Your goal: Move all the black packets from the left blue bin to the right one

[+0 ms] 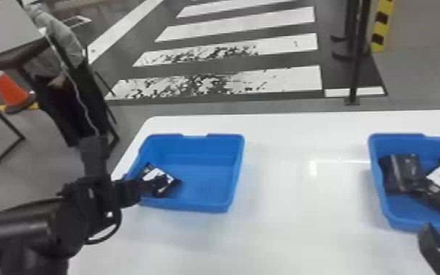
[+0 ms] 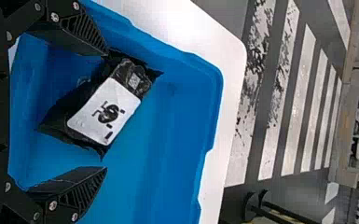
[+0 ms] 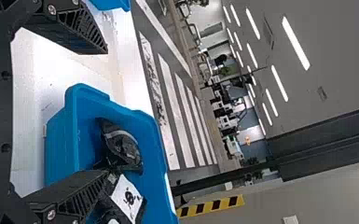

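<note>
My left gripper (image 1: 159,183) is over the left part of the left blue bin (image 1: 208,183), at a black packet (image 1: 173,188) with a white label. In the left wrist view my left gripper (image 2: 106,109) stands open, the black packet (image 2: 105,109) lying between and just beyond its fingers. The right blue bin (image 1: 380,190) holds several black packets (image 1: 402,173). My right gripper (image 1: 438,245) is at the near side of that bin; in the right wrist view the right gripper (image 3: 107,112) is wide open, with nothing gripped.
Both bins stand on a white table (image 1: 296,219), with a wide stretch of tabletop between them. A person stands behind the table's left end, beside an orange cone (image 1: 7,87). A dark post (image 1: 358,55) rises beyond the far edge.
</note>
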You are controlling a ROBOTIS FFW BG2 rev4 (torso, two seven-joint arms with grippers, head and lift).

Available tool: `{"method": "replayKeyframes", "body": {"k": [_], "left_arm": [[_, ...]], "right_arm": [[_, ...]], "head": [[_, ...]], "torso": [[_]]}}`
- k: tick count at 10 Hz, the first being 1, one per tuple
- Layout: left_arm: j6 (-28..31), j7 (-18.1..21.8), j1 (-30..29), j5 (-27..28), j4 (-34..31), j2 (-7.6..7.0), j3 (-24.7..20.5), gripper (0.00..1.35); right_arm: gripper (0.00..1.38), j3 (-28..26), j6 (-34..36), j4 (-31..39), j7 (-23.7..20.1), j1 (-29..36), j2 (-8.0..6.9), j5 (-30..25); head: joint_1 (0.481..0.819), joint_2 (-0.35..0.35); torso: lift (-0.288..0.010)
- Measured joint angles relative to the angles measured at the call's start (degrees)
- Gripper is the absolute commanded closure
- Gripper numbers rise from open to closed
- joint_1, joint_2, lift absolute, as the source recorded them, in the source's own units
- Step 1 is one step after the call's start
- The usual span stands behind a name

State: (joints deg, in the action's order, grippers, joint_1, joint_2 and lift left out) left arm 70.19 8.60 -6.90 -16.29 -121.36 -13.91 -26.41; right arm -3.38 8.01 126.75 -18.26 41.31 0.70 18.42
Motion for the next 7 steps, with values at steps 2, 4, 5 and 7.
{"method": "replayKeyframes", "body": {"k": [2, 4, 5, 7], "left_arm": [[0.7, -0.6, 3.0, 0.6, 4.7, -0.88, 1.1, 0.2], [1.4, -0.6, 7.1, -0.7, 10.1, -2.35, 4.1, 0.29], [2.2, -0.6, 8.5, -1.2, 11.8, -2.66, 5.2, 0.48], [6.3, 0.9, 11.4, -1.4, 15.3, -3.26, 6.2, 1.08]], "right_arm": [[0.11, -0.3, 0.4, -0.1, -0.2, 0.0, 0.02, 0.5], [0.11, -0.5, 0.8, -0.1, -0.4, -0.1, 0.08, 0.7], [0.11, -0.5, 0.9, -0.2, -0.5, -0.1, 0.09, 0.9], [0.11, -0.5, 1.1, -0.6, -0.6, -0.1, 0.09, 1.3]], "head": [[0.695, 0.344], [0.695, 0.322], [0.695, 0.307], [0.695, 0.294]], "torso": [[-0.185], [-0.185], [-0.185], [-0.185]]}}
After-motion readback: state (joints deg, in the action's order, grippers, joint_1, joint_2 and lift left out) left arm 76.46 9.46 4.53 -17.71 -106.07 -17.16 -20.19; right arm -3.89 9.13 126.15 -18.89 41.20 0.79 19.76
